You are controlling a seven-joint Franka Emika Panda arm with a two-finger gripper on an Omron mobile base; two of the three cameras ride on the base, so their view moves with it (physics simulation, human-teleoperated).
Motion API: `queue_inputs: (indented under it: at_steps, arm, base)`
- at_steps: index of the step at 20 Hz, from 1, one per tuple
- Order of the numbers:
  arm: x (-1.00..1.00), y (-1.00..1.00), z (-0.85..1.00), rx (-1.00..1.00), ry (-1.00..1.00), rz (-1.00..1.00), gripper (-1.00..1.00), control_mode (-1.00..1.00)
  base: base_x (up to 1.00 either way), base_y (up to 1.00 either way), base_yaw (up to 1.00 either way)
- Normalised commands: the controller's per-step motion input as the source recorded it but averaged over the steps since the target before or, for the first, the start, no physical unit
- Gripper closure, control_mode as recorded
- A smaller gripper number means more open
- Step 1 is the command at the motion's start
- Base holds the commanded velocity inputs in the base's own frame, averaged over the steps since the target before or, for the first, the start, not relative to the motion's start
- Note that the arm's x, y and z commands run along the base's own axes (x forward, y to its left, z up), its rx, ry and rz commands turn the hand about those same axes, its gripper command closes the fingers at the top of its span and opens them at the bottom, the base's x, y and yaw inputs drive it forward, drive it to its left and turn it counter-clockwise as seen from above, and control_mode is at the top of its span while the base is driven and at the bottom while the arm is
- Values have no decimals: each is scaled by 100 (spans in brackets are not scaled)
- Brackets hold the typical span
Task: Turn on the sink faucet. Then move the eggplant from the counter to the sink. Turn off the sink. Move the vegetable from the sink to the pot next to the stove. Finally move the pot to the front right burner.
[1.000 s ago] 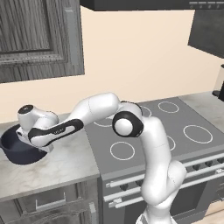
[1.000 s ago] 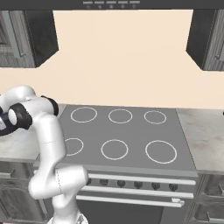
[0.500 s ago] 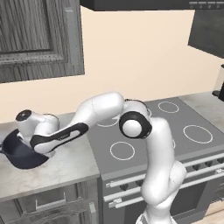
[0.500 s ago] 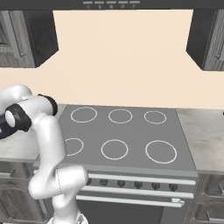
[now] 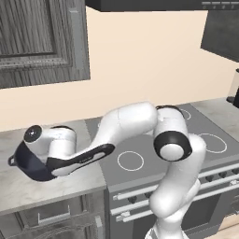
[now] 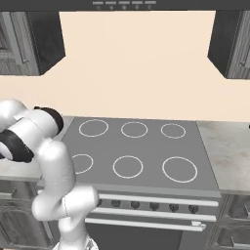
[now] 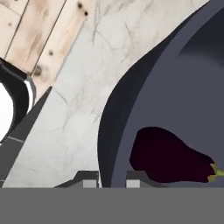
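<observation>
Arm swung right and toward the front w/ claw [image 7: 111,178] now pinched on pot [image 7: 175,109] rim, one finger inside, one outside. Eggplant [image 7: 168,156], glossy dark purple w/ greenish stem, lay inside pot on marbled bench [image 7: 74,113].

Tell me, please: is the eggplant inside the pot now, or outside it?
Inside. In the hand view the dark purple eggplant lies on the bottom of the pot, within its dark rim, which the claw straddles.

The eggplant [image 7: 168,159], glossy dark purple with a small yellow-green stem tip, is seen lying on its side inside the dark blue-grey pot [image 7: 175,87]. The pot [image 5: 29,163] is set on the counter [image 5: 28,189], to the left of the stove.
</observation>
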Motion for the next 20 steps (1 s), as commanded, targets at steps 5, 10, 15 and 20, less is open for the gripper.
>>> queue_inputs:
  at_steps: [5, 10, 15, 20]
  arm:
    - [-28, -77, 47, 5, -10, -27, 100, -100]
    - [-28, -86, 30, 7, 0, -34, 100, -100]
    - [-6, -86, 40, 5, 0, -37, 100, -100]
    - [0, -82, 31, 2, 0, -32, 100, -100]
  base:
    - [0, 0, 0]
    - [0, 0, 0]
    - [0, 0, 0]
    - [0, 0, 0]
